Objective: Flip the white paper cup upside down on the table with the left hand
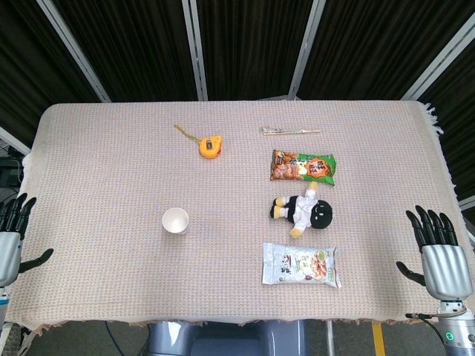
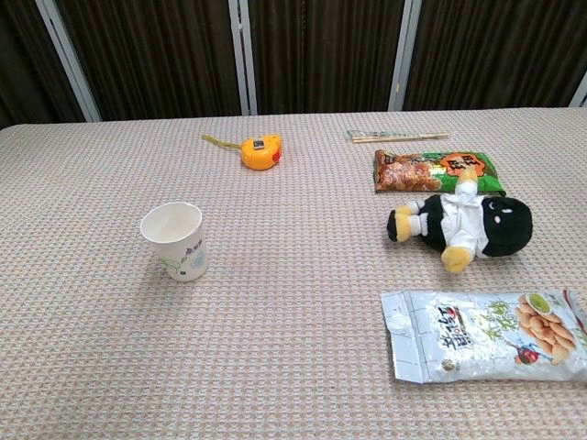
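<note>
Nearest the camera, at the lower right of the chest view, a white snack bag point(image 2: 486, 335) is lying flat on the woven tablecloth point(image 2: 275, 367), its right end running out past the frame edge.

Left side: in the head view the left hand point(image 1: 10, 236) is hanging at the lower left frame edge, beyond the cloth's left border, fingers pointing up and spread apart, holding nothing and touching nothing. A wide bare strip of cloth is lying between it and the white paper cup point(image 1: 176, 221).

Centre left: the cup is standing upright, mouth up, in the lower-left-centre of the head view and at the left of the chest view point(image 2: 174, 240), with open cloth on all sides and nothing beside it. Above it, toward the upper centre, an orange tape measure point(image 1: 210, 145) is lying with its short tab trailing to the upper left, well apart from the cup.

Centre right: a pair of wrapped chopsticks point(image 1: 289, 131) is lying near the far edge; below it a green snack bag point(image 1: 302, 166), then a black-and-white plush doll point(image 1: 304, 210) just touching that bag, then the white snack bag, forming a column down the frame.

Right side: the right hand point(image 1: 439, 256) is hovering at the lower right, just inside the cloth's right border, fingers up and apart, empty.
</note>
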Motion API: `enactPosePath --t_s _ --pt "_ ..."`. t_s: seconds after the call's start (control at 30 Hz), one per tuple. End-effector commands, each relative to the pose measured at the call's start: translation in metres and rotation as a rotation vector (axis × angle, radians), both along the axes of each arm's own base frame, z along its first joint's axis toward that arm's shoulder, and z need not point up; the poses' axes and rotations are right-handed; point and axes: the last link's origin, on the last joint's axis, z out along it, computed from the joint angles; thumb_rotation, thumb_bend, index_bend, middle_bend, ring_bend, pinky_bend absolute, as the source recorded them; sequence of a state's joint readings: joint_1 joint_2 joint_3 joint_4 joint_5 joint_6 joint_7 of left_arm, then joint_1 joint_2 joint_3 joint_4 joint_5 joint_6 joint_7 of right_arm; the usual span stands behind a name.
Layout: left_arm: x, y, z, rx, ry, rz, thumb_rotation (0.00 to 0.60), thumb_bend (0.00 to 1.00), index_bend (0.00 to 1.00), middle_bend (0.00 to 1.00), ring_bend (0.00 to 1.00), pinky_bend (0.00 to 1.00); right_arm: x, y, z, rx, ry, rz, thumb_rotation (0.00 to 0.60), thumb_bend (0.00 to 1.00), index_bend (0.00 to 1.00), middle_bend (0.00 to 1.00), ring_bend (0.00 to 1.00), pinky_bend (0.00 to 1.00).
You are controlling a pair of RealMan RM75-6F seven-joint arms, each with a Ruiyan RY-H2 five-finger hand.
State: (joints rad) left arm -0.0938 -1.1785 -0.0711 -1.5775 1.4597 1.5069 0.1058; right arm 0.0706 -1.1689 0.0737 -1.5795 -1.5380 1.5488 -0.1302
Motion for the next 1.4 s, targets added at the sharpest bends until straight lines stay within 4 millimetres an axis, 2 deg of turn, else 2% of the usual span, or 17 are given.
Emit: enactPosePath --t_s 0.03,0.3,0.53,0.7,0.8,1.0,1.2,1.4 --pt "0.000 0.000 0.000 -0.005 -0.001 0.006 0.600 0.08 0.00 0.00 0.00 0.00 -0.001 0.000 0.000 0.001 0.000 -0.003 0.600 0.04 0.05 0.00 0.00 0.00" --pt "0.001 0.002 -0.003 -0.019 0.003 0.017 0.600 0.08 0.00 0.00 0.00 0.00 -0.001 -0.001 -0.003 0.020 0.005 -0.014 0.600 0.05 0.05 0.00 0.00 0.00" --pt "0.010 0.018 -0.008 -0.050 -0.003 0.020 0.600 0.08 0.00 0.00 0.00 0.00 -0.002 -0.003 -0.008 0.044 0.022 -0.032 0.600 0.05 0.05 0.00 0.00 0.00" --pt "0.031 0.043 -0.020 -0.106 0.016 -0.003 0.600 0.08 0.00 0.00 0.00 0.00 -0.002 -0.002 -0.010 0.056 0.026 -0.036 0.600 0.05 0.05 0.00 0.00 0.00" --pt "0.060 0.063 -0.038 -0.171 0.048 -0.051 0.600 0.08 0.00 0.00 0.00 0.00 -0.001 -0.002 -0.009 0.056 0.018 -0.035 0.600 0.05 0.05 0.00 0.00 0.00" --pt "0.095 0.083 -0.065 -0.249 0.096 -0.063 0.600 0.08 0.01 0.00 0.00 0.00 -0.002 -0.001 -0.008 0.064 0.010 -0.032 0.600 0.05 0.05 0.00 0.00 0.00" --pt "0.117 0.094 -0.089 -0.302 0.130 -0.071 0.600 0.08 0.13 0.00 0.00 0.00 -0.002 -0.001 -0.007 0.075 -0.002 -0.033 0.600 0.05 0.05 0.00 0.00 0.00" --pt "0.136 0.106 -0.116 -0.358 0.144 -0.063 0.600 0.08 0.18 0.00 0.00 0.00 -0.003 -0.002 -0.005 0.079 -0.012 -0.034 0.600 0.05 0.05 0.00 0.00 0.00"
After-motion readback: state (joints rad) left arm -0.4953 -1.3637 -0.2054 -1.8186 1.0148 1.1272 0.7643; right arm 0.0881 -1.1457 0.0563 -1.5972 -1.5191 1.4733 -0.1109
